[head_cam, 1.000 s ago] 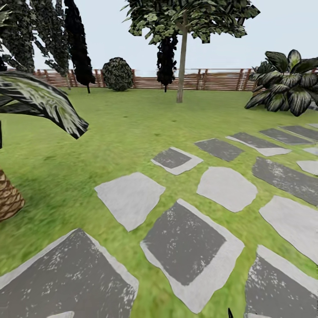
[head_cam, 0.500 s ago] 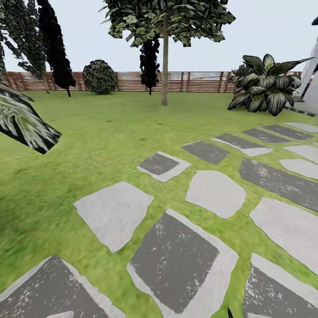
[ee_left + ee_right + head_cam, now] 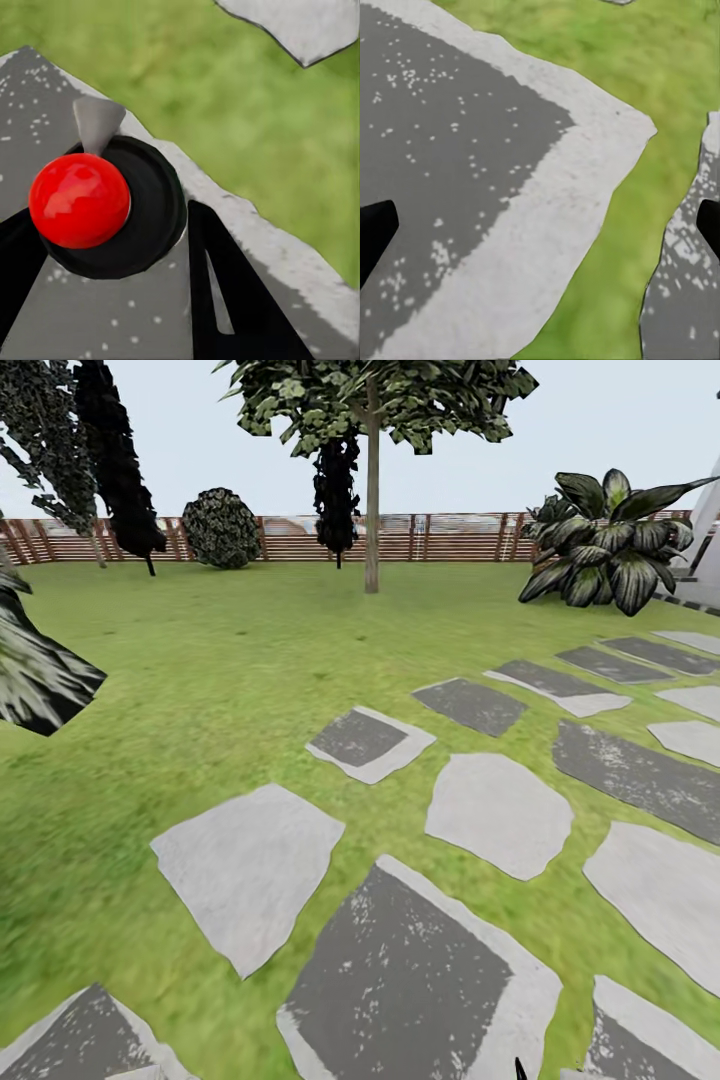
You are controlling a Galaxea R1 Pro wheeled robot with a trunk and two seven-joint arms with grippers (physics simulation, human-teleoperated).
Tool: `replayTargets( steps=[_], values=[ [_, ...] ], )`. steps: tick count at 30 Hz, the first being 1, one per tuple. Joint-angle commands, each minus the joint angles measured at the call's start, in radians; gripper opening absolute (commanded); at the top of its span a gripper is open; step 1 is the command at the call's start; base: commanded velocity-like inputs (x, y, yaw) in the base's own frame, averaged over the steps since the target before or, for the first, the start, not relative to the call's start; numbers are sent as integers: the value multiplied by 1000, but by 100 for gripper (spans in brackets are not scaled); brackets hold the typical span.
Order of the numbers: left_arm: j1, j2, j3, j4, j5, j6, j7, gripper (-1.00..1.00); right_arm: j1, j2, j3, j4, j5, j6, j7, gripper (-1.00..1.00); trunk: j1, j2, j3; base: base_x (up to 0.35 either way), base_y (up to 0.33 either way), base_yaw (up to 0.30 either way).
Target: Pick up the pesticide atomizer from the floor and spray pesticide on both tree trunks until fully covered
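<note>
The left end effector [image 3: 112, 255] is clamped on the small dark pesticide atomizer with a round red cap [image 3: 79, 200]: in the left wrist view its black fingers [image 3: 240, 292] bracket the bottle's dark round body on both sides, and a small grey nozzle [image 3: 97, 122] juts out past the cap. The bottle's long axis seems to run along the fingers, cap end toward the wrist camera; beneath it lies a dark grey paving stone with a pale border [image 3: 45, 97], then grass. The right end effector [image 3: 540, 225] is spread wide with nothing between its fingertips [image 3: 373, 232], hanging over another dark speckled slab with a pale edge [image 3: 450, 150].

In the head view, flat grey and pale stepping stones [image 3: 400, 970] cover the near ground, with green lawn [image 3: 250, 650] beyond them. A dark sliver at the bottom edge may be part of an arm; too small to tell.

Farther off, one tall tree with a straight pale trunk [image 3: 372, 510] stands ahead and about at the centre, before the brown slatted wooden fence [image 3: 440, 538]. That trunk is well apart from the held atomizer, so the robot likely must drive forward across the lawn before the left arm, already carrying the bottle, can aim the nozzle at the bark. No whitish specks show on the trunk from here.
</note>
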Motion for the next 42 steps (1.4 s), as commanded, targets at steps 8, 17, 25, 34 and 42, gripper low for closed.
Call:
replayTargets(
  steps=[8, 17, 25, 34, 42],
  values=[
    [-1, -1, 6, 1, -9, -4, 0, -100, -1, 0, -1, 1, 0, -3, 1, 100, 0, 0, -1, 336, 0, 0],
    [-1, -1, 6, 1, -9, -4, 0, -100, -1, 0, -1, 2, 0, -4, 1, 100, 0, 0, -1, 336, 0, 0],
    [-1, -1, 6, 1, -9, -4, 0, -100, -1, 0, -1, 2, 0, -4, 1, 100, 0, 0, -1, 336, 0, 0],
    [-1, -1, 6, 1, -9, -4, 0, -100, -1, 0, -1, 2, 0, -4, 0, 100, 0, 0, -1, 336, 0, 0],
    [-1, -1, 6, 1, -9, -4, 0, -100, -1, 0, -1, 2, 0, -5, -1, 100, 0, 0, -1, 336, 0, 0]
  ],
)
